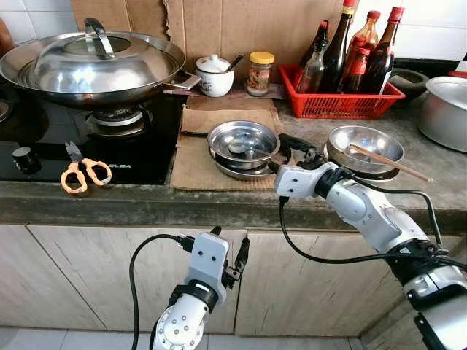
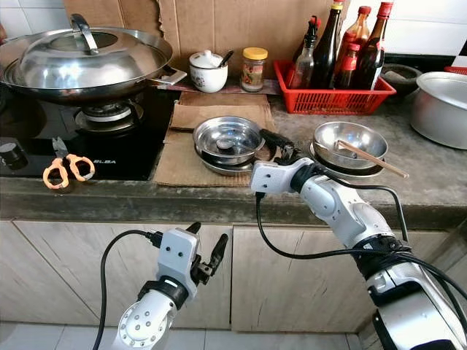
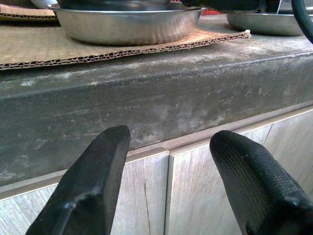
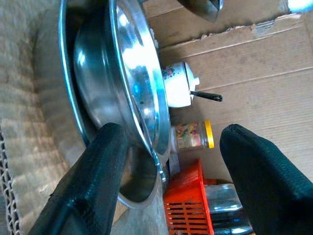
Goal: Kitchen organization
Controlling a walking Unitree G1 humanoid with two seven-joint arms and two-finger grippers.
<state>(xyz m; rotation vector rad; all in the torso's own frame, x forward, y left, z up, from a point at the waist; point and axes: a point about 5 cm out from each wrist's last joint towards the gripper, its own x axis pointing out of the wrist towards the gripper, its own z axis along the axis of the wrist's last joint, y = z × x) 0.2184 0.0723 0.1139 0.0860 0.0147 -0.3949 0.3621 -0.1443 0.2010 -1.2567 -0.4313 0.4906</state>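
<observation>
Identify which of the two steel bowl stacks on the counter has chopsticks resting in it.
The shiny round steel bowl stack on bare counter, right of the right tool, holds wooden chopsticks; the cardboard-mat stack doesn't.

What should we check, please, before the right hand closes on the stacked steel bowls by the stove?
1. Right hand open: ok, fingers apart in its wrist view.
2. Placement: ok, one finger sits at the rim of the stacked steel bowls.
3. Bowl contents: not ok, a spoon lies in the top one.
4. Neighbouring bowl with chopsticks: apart, ok.
5. Left hand out of the way: ok, open, below the counter edge.
6. Grip depth: cannot tell.
</observation>
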